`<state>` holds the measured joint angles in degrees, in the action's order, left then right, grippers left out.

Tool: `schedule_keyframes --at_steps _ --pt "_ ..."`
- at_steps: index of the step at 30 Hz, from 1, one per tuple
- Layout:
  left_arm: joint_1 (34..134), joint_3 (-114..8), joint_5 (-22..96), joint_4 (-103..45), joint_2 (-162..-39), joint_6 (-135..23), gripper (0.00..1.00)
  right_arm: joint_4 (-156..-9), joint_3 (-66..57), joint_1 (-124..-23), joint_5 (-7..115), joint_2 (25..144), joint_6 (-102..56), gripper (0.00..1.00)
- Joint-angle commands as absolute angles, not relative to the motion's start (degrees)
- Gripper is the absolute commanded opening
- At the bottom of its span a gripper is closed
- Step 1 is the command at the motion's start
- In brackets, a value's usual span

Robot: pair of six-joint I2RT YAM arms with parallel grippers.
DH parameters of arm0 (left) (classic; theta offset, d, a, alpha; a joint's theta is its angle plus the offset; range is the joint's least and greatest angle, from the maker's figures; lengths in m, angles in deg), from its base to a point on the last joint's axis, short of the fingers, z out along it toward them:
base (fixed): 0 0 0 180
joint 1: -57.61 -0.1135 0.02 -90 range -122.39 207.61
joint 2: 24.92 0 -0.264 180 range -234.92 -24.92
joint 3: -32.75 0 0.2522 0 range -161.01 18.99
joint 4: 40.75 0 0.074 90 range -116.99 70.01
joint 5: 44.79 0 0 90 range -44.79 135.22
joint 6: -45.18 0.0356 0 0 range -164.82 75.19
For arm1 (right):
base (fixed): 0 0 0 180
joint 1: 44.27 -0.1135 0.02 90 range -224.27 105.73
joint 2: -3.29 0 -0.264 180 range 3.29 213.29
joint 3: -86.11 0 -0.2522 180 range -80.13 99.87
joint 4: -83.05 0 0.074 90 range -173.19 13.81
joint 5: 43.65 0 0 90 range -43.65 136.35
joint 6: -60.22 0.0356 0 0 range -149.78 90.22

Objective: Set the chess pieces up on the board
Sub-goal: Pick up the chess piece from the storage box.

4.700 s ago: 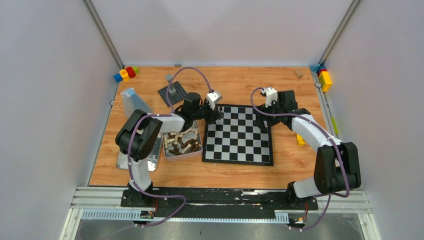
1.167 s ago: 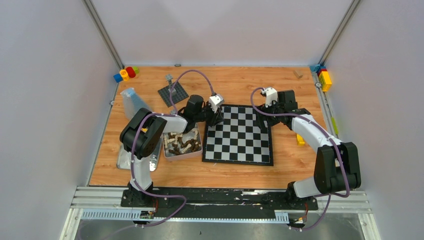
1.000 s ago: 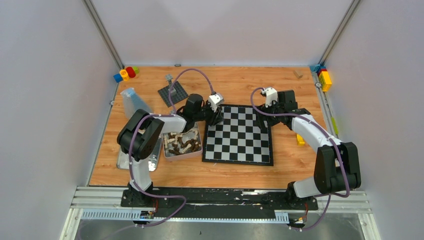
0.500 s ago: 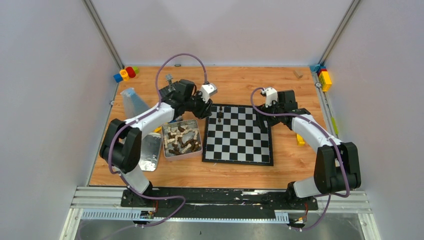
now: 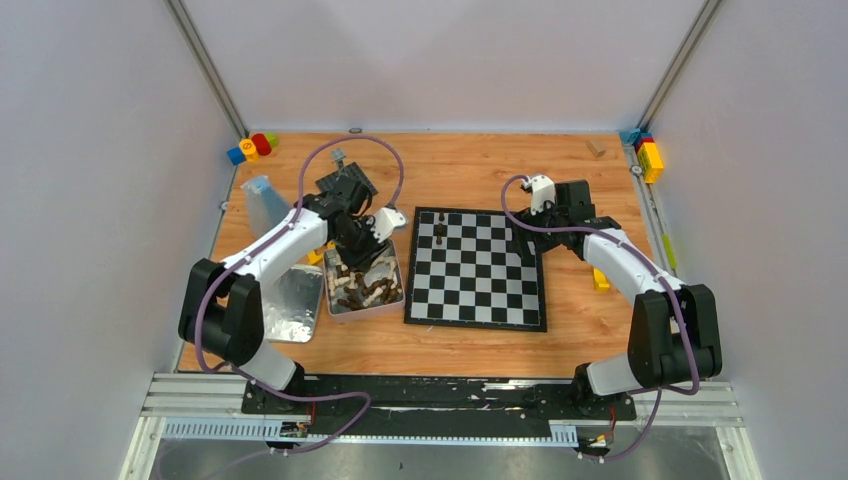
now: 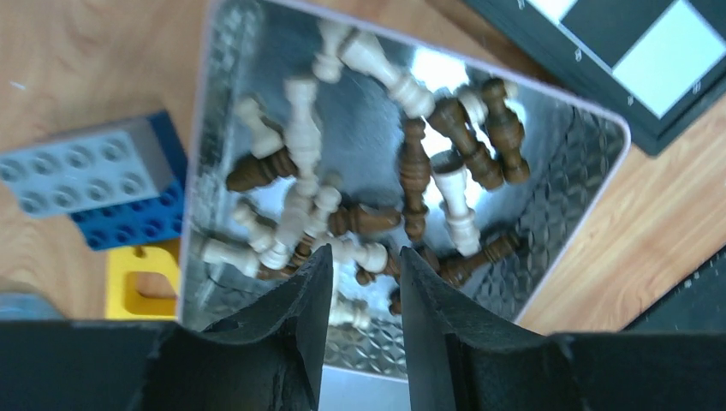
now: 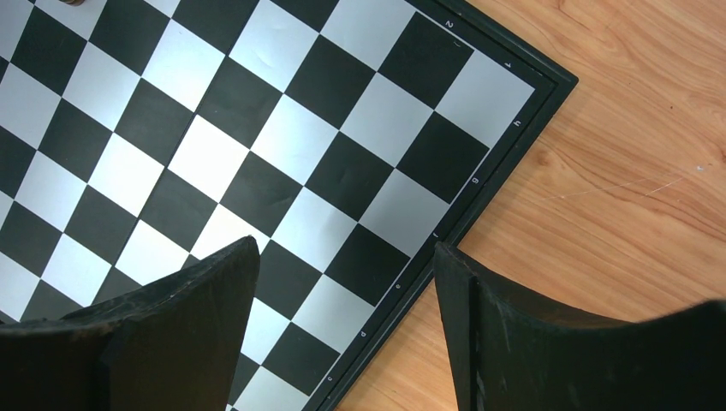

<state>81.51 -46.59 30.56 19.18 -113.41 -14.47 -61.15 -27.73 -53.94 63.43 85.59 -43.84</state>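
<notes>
The board (image 5: 480,280) lies mid-table and shows in the right wrist view (image 7: 214,154). One or two dark brown chess pieces (image 5: 441,234) stand on its far-left squares. Several more dark and cream chess pieces (image 6: 411,171) lie jumbled in the metal tin (image 5: 393,300) left of the board. My left gripper (image 5: 372,247) hovers over that tin (image 6: 591,180), jaws a little apart and empty (image 6: 365,257). My right gripper (image 5: 521,247) hangs over the board's far right edge, wide open and empty (image 7: 342,248).
The tin's lid (image 5: 285,305) lies left of the tin. A blue-grey brick (image 6: 94,184) and a yellow brick (image 6: 141,274) sit beside the tin. A dark studded baseplate (image 5: 345,185) is at the back left. Coloured bricks (image 5: 250,148) sit in the back corners, and a yellow brick (image 5: 600,280) lies right of the board.
My left gripper left the board's far-left corner, where a dark piece now stands, and swung back over the tin. The right arm has not moved.
</notes>
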Motion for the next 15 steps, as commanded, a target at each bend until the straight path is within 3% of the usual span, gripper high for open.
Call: schedule_keyframes --at_steps 1,15 --pt "81.6 -45.4 28.9 23.2 -112.1 -10.4 0.43 -62.5 -27.3 -53.8 64.1 84.6 -44.8 0.75" --pt "82.8 -49.4 22.5 20.2 -122.5 -14.3 0.46 -62.4 -27.5 -53.8 63.8 84.5 -45.0 0.75"
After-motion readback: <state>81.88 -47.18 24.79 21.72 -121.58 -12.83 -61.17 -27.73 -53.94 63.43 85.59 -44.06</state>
